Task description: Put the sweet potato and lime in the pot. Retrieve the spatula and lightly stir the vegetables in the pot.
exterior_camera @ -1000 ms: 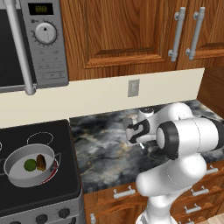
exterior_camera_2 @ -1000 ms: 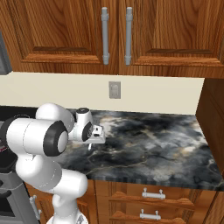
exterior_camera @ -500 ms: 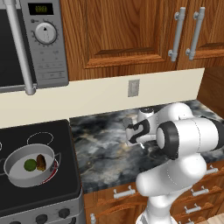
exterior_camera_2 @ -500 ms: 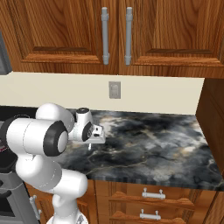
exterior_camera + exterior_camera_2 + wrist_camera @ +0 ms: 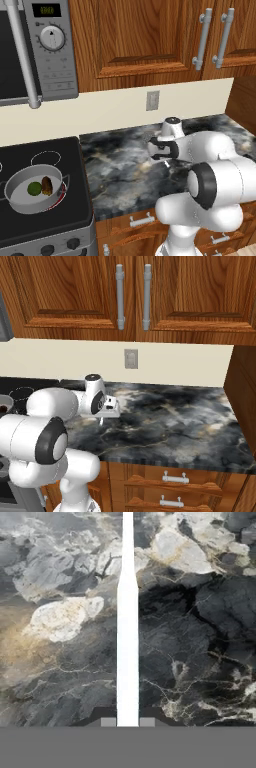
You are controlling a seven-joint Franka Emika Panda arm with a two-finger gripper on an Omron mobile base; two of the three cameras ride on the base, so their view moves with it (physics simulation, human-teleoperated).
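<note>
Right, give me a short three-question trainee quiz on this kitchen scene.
1. True or false: the lime and the sweet potato lie inside the pot.
2. The gripper is: A) open over the counter; B) shut on the white spatula; C) shut on nothing.
3. Fill in: the pot stands on the ____.

Key: 1 true; 2 B; 3 stove.
</note>
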